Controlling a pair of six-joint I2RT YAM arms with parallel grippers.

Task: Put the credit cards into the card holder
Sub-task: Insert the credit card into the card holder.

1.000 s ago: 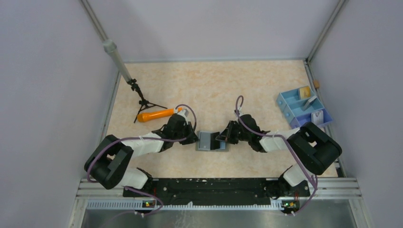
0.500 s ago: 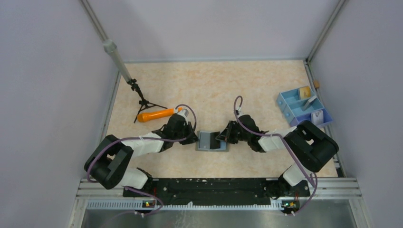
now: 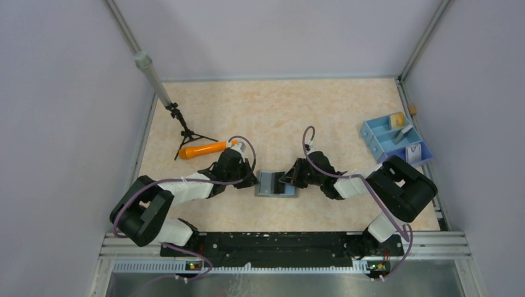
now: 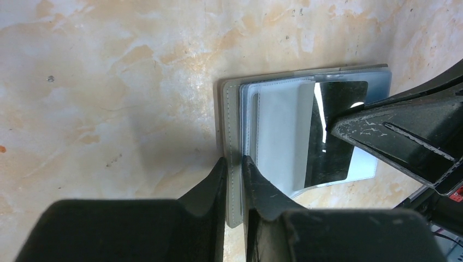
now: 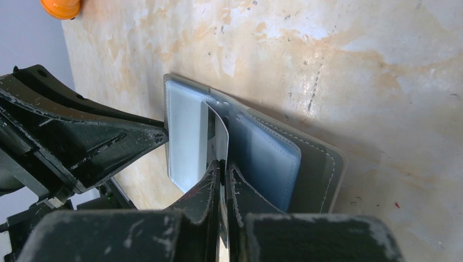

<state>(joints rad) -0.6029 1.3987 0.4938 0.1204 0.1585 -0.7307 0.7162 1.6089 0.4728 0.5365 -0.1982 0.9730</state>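
The grey card holder (image 3: 270,184) lies open on the table between both arms, its light blue lining (image 4: 278,131) facing up. My left gripper (image 4: 233,161) is shut on the holder's grey cover edge. My right gripper (image 5: 224,164) is shut on a thin black credit card (image 5: 214,131). The card stands on edge in the open card holder (image 5: 319,164), between its blue pockets. In the left wrist view the black credit card (image 4: 334,147) reaches over the lining from the right fingers (image 4: 393,136). No other credit cards show.
An orange carrot-shaped stick (image 3: 204,149) lies behind the left arm, beside a small black tripod (image 3: 186,133). A blue compartment tray (image 3: 393,143) with small items stands at the right edge. Grey walls close in the table on three sides.
My right gripper has shifted a little to the left, carrying the card further over the holder. The left jaws have closed slightly on the cover edge.
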